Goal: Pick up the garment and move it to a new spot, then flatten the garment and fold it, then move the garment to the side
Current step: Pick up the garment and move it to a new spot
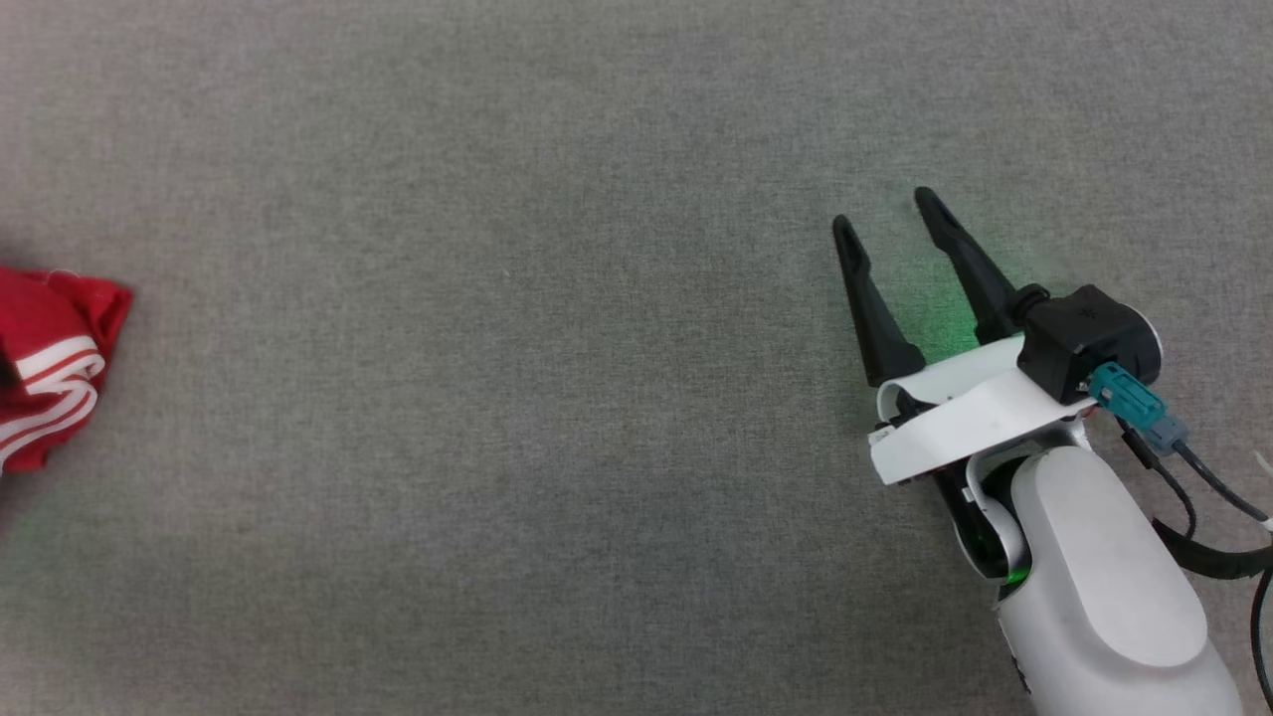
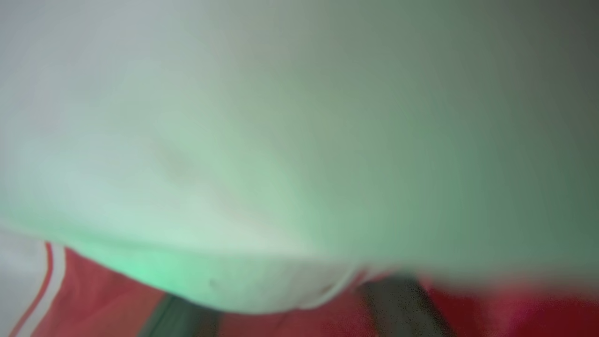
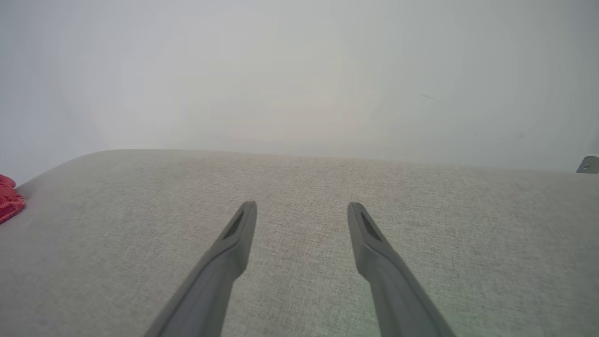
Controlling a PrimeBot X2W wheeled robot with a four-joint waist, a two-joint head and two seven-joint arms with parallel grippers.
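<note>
- Left wrist view, closest in: white cloth of the garment (image 2: 224, 178) hangs right against the lens, blurred and tinted green. Red fabric with a white stripe shows beneath it along the bottom edge.
- left gripper (image 2: 288, 311): two dark fingers (image 2: 398, 309) rise as blurs from the bottom, spread wide, with cloth draped over their ends. The jaws stand apart. Nothing is visibly pinched between them, though the tips are hidden.
- right gripper (image 1: 884, 207): low over the grey woven surface (image 1: 517, 428) at the right of the head view. Its jaws are apart and empty, its fingers point away from the robot, and it is well apart from the garment.
- Garment's place: bunched at the far left edge of the head view, with a red corner and white striped trim showing and the remainder cut off by the frame. The right wrist view catches a red scrap at its left edge.
- Handling, my reading: a light, limp knit with no stiffness. It will likely sag, fold on itself and drag on the woven surface rather than slide. It is not fragile, but a single layer may slip out of a shallow pinch.
- Where to hold, my reading: hems, trim and shoulder seams are thicker and give a surer bite than the open body panel. Flattening calls for two well-separated holds, one per gripper, at matching corners. The lettering is hidden, so I cannot tell which side is up.
</note>
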